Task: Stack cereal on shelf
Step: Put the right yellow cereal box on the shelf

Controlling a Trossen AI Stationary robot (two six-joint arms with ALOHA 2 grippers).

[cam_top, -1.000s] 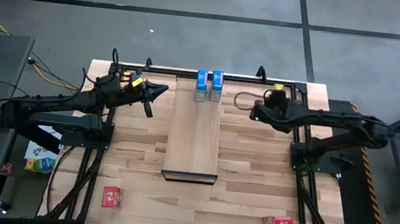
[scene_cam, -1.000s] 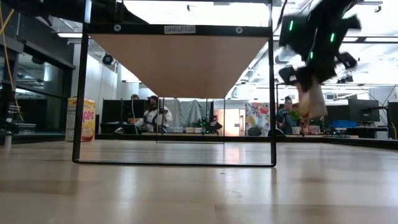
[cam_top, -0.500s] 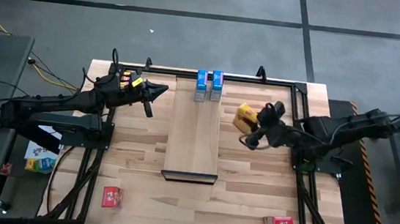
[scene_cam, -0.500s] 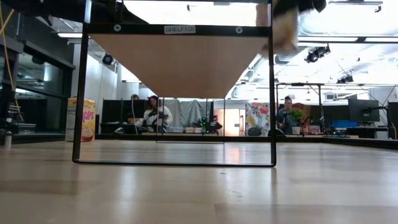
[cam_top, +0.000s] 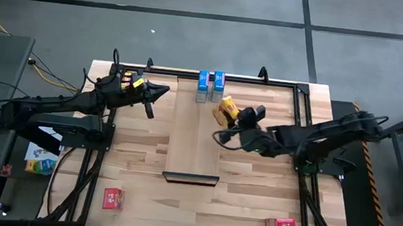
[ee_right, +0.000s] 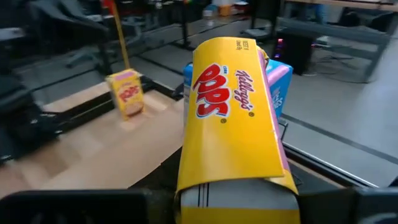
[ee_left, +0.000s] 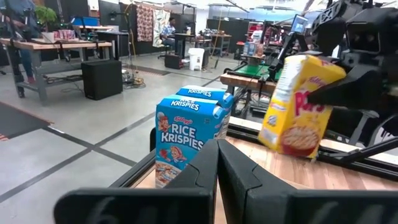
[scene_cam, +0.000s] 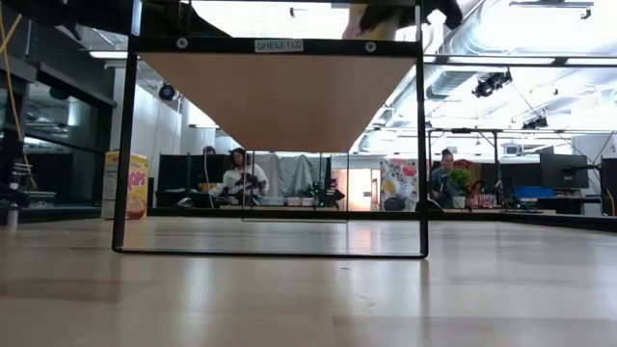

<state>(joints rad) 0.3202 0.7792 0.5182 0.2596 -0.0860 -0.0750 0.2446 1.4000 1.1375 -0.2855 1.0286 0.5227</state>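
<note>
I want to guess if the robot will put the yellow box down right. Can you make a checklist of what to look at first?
1. Right gripper holding the yellow cardboard Pops cereal box: ok, its jaws are shut on it.
2. Box over the long pale wooden shelf plank: ok, it hangs above the plank's right edge, tilted.
3. Two blue cardboard Rice Krispies boxes upright at the plank's far end: ok, side by side.
4. Gap between the yellow box and the blue boxes: ok, apart.
5. Left gripper out of the way: ok, shut, waiting left of the plank.
6. Box level for setting down: not ok, it leans.
</note>
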